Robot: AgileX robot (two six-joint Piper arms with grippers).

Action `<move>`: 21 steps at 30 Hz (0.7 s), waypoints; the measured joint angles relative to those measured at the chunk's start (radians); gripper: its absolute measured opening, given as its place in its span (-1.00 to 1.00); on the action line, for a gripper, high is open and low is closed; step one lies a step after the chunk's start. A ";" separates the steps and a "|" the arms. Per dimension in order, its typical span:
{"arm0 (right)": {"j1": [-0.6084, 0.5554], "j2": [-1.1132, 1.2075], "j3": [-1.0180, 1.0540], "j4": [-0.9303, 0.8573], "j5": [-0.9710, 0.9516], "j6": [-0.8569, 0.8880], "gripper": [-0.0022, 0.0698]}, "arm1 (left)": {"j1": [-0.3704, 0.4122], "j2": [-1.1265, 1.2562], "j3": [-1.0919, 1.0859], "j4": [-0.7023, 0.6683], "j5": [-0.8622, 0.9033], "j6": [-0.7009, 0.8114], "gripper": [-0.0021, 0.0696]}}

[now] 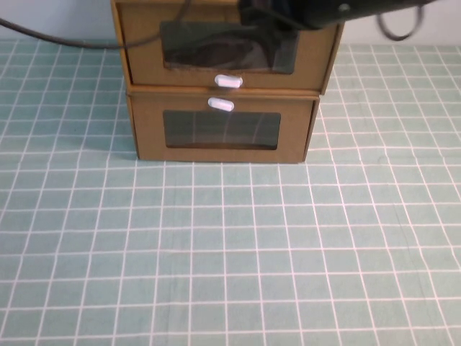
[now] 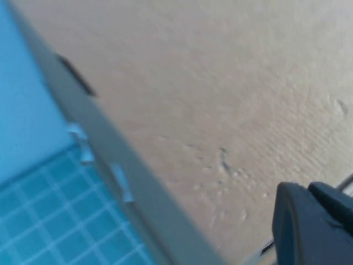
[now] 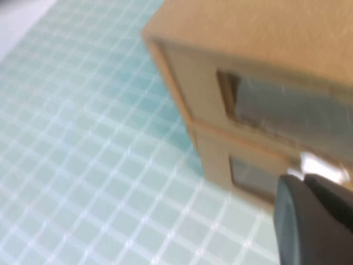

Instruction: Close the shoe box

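Observation:
Two brown cardboard drawer boxes are stacked at the table's far side. The upper, wider one is the shoe box (image 1: pixel 144 50) (image 3: pixel 193 83), with a clear window and a white pull tab (image 1: pixel 227 81) (image 3: pixel 322 165) below it. Its front stands almost flush with the lower box's front. My right gripper (image 1: pixel 248 11) (image 3: pixel 306 182) reaches in from the right across the shoe box's upper front. It is shut on nothing, its tips well above the white tab. My left gripper (image 2: pixel 306 190) is shut and hangs close over a plain cardboard face (image 2: pixel 220 99). It does not show in the high view.
The lower, narrower box (image 1: pixel 148 133) has its tab (image 1: pixel 221 105) above its window. A green checked cloth (image 1: pixel 230 252) covers the table in front of the boxes. A black cable (image 1: pixel 43 34) trails at the far left, another loop (image 1: pixel 400 29) at the far right.

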 joint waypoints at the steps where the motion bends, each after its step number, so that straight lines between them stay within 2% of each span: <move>1: 0.000 -0.025 0.000 -0.020 0.039 0.012 -0.97 | 0.011 -0.022 0.000 0.004 0.003 -0.002 -0.96; 5: 0.004 -0.153 0.042 -0.094 0.165 0.065 -0.97 | 0.047 -0.122 0.045 0.006 -0.032 -0.019 -0.96; 9: 0.051 -0.336 0.183 -0.213 0.201 0.153 -0.97 | 0.057 -0.263 0.202 0.004 -0.134 -0.027 -0.96; 12: 0.087 -0.516 0.343 -0.267 0.205 0.222 -0.97 | 0.057 -0.412 0.390 -0.015 -0.207 -0.019 -0.96; 21: 0.103 -1.058 0.812 -0.274 0.201 0.304 -0.97 | 0.057 -0.946 1.050 -0.168 -0.480 0.117 -0.96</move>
